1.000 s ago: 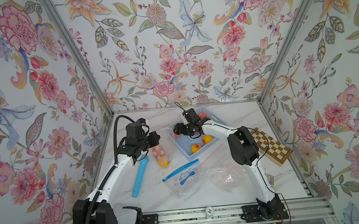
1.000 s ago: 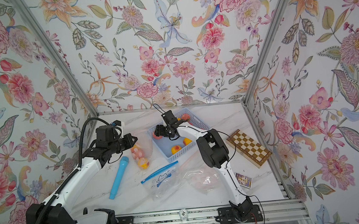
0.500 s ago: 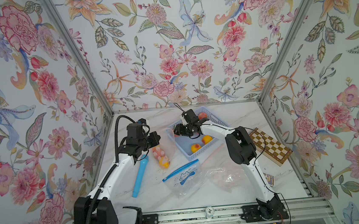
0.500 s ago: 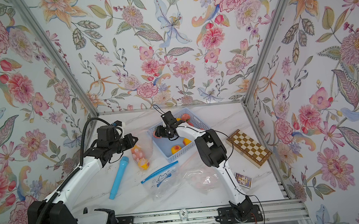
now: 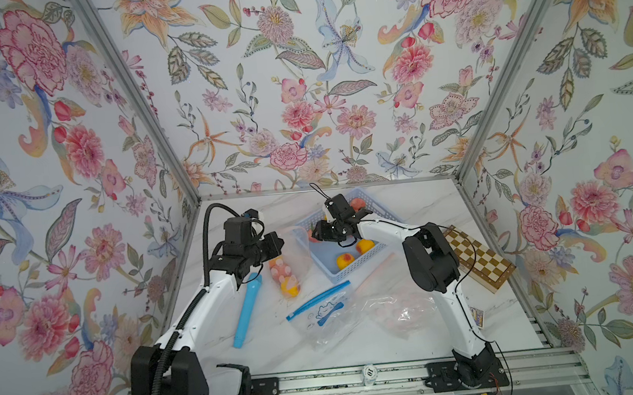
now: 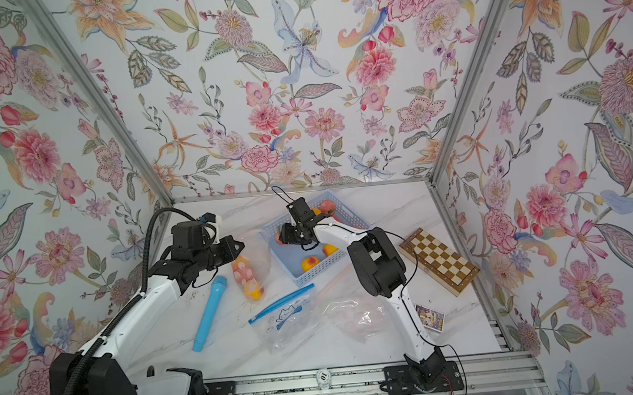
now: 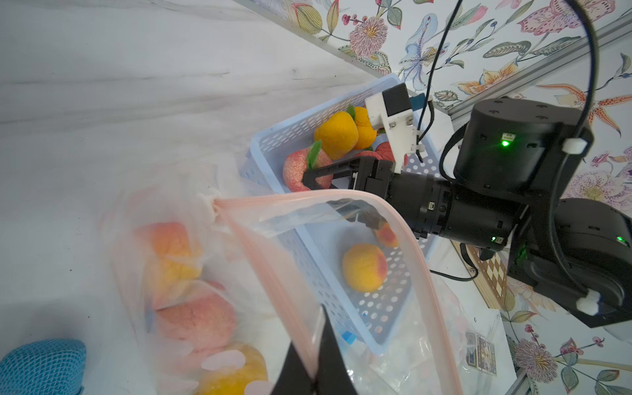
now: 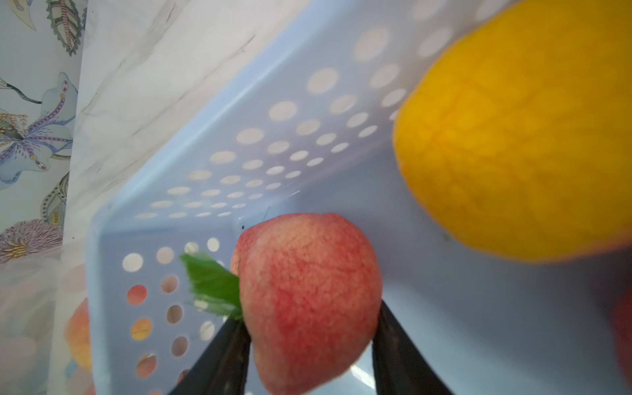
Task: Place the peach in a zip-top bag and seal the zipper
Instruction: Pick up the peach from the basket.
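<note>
A pink-red peach with a green leaf sits between the fingers of my right gripper, which is shut on it inside the blue basket, near a corner. In the left wrist view the same peach shows at the right gripper. My left gripper is shut on the pink zipper rim of a clear zip-top bag, holding its mouth open beside the basket. That bag holds several peaches. In both top views the bag lies just left of the basket.
Yellow-orange peaches lie loose in the basket. A blue cylinder lies left of the bag. A blue-zip bag and another clear bag lie near the front. A chessboard and small card box sit on the right.
My right gripper's jaws have closed in on the pink-red peach in the basket. The left arm and its bag have stayed where they were.
</note>
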